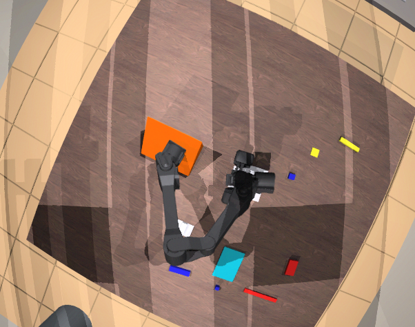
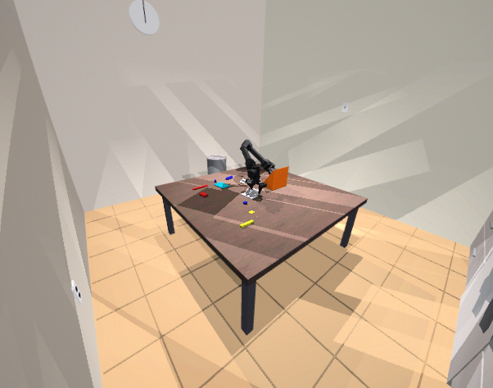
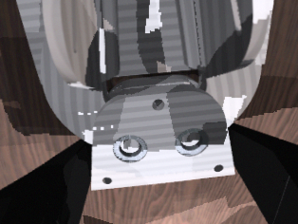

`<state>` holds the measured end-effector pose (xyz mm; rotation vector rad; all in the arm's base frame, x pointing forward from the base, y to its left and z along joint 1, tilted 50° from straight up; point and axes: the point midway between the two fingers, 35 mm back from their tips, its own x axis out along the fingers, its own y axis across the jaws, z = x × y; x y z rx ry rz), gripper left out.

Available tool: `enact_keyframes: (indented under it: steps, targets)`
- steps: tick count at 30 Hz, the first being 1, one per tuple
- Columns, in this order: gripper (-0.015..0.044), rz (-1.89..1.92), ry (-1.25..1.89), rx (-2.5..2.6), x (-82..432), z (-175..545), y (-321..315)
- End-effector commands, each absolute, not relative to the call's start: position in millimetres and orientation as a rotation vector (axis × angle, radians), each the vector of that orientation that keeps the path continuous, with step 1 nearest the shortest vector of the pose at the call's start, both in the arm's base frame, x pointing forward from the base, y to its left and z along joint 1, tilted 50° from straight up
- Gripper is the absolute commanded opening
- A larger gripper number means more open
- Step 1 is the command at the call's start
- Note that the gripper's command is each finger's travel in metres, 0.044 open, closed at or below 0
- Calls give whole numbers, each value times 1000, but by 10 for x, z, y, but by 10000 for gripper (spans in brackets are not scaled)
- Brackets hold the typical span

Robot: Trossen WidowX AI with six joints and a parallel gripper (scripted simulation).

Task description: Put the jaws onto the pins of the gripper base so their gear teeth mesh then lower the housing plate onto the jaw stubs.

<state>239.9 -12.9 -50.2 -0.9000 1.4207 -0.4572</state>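
Note:
My gripper (image 3: pixel 158 135) is shut on the housing plate (image 3: pixel 161 168), one black finger at each side edge. The plate is a white piece with a rounded far edge, two ringed holes and small screw holes. Round stub-like shapes show inside both rings. It lies over the white and grey gripper base (image 3: pixel 59 109) (image 2: pixel 250 195), whose wide rounded body shows around it. Two long curved light parts, seemingly the jaws, run up the wrist view from the plate. The gear teeth and pins are hidden. In the top view the arm covers most of the assembly.
An orange panel (image 1: pixel 156 135) (image 2: pixel 278 177) stands near the arm's foot. A white piece (image 1: pixel 185 228) lies under the arm. A cyan slab (image 1: pixel 229 269), red blocks (image 1: pixel 291 267) (image 1: pixel 260 294), blue blocks (image 1: pixel 179 270) (image 1: pixel 291 176) and yellow blocks (image 1: pixel 314 152) (image 1: pixel 349 144) lie around.

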Motion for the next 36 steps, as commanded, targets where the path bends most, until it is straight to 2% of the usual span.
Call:
enact_keyframes:
  steps: [1,36]
  targets:
    - [351,-452,1423,-900,2397,-508,-126]
    - [351,-452,1423,-900,2404,-494,-107]
